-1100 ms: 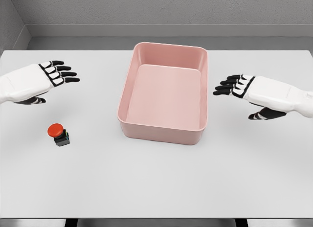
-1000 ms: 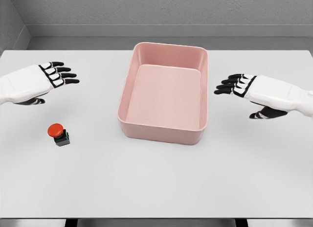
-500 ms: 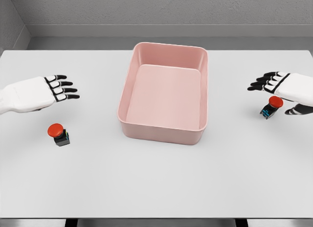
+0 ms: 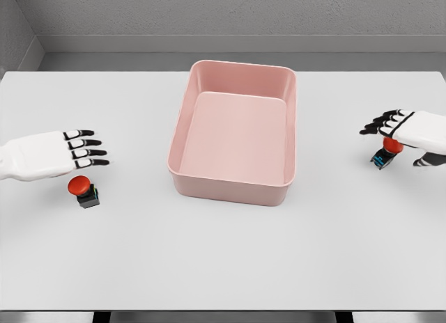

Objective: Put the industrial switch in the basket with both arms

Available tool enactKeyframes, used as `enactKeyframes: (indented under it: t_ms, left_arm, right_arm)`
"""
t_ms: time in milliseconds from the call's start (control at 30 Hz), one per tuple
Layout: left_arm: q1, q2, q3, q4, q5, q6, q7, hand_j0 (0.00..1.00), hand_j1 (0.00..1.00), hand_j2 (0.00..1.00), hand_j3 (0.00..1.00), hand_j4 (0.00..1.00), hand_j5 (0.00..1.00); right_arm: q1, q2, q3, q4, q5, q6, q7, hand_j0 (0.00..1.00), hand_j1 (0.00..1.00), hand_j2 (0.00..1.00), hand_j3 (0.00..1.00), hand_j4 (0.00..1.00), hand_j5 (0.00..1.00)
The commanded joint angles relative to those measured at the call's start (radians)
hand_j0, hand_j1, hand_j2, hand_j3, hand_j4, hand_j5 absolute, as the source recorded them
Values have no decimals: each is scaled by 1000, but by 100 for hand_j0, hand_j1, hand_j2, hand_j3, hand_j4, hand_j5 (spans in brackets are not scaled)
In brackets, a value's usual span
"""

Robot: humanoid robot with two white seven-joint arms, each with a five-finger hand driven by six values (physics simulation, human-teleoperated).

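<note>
On the white tabletop (image 4: 223, 260), one red-capped switch (image 4: 83, 190) sat just below the left hand (image 4: 66, 153), fingers spread and empty. A second switch (image 4: 385, 152) lay partly under the open right hand (image 4: 404, 131). The pink basket (image 4: 182, 138) stood between them.

White robot hand (image 4: 52, 154) w/ black fingertips, both sides.

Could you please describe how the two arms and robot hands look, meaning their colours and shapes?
Both arms are smooth, rounded white shells with no visible cables or markings. The left robot hand has a white back and black fingers that carry white plates outlined in black near the knuckles. The right robot hand looks the same: white back, slim black fingers with white segments.
</note>
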Motion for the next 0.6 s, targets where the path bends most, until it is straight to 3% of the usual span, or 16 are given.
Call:
enactKeyframes:
  t_ms: [0, 300, 367, 567]
  left_arm:
    - [0, 21, -2, -3, 10, -1, 4, 100, 100, 100, 100, 100, 100]
    - [-6, 20, -30, -13, 24, -1, 4, 100, 100, 100, 100, 100, 100]
    - [-6, 20, -33, -16, 25, -1, 4, 100, 100, 100, 100, 100, 100]
    - [-6, 21, -59, -32, 61, -1, 2, 100, 100, 100, 100, 100, 100]
  right_arm:
    - [0, 32, 2, 57, 11, 1, 2, 100, 100, 100, 100, 100, 100]
    - [-20, 78, 8, 69, 57, 1, 25, 100, 100, 100, 100, 100, 100]
    - [-35, 106, 11, 111, 76, 1, 25, 100, 100, 100, 100, 100, 100]
    - [-41, 113, 31, 135, 77, 1, 23, 100, 100, 100, 100, 100, 100]
